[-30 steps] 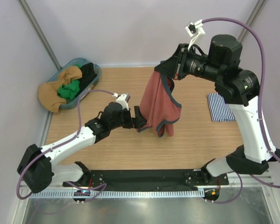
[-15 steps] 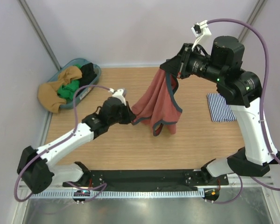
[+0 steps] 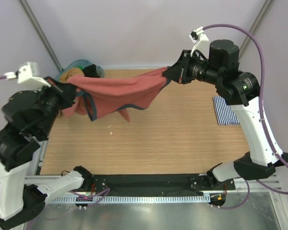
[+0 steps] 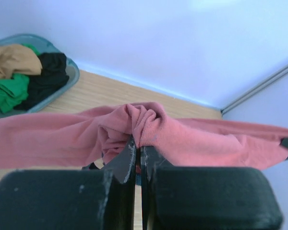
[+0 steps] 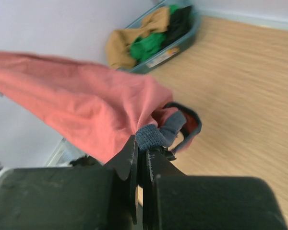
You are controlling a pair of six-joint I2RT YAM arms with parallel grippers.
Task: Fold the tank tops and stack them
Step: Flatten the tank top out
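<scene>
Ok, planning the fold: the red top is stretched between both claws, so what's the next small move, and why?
Probably lower both claws together to lay the rust-red tank top flat on the table. Left claw and right claw each pinch one end, and it hangs stretched above bare wood, clear of the striped tank top.

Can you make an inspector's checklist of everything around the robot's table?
Surface: light brown wooden table.
Job's things: rust-red tank top stretched in the air between both hands; striped tank top lying flat at the table's right edge.
Clutter: blue basket in the far left corner, holding tan, green and black clothes.
Hands: left hand shut on the red top; right hand shut on its other end.
Cables: purple cables loop along the arms.
Surroundings: pale walls, metal posts.
</scene>
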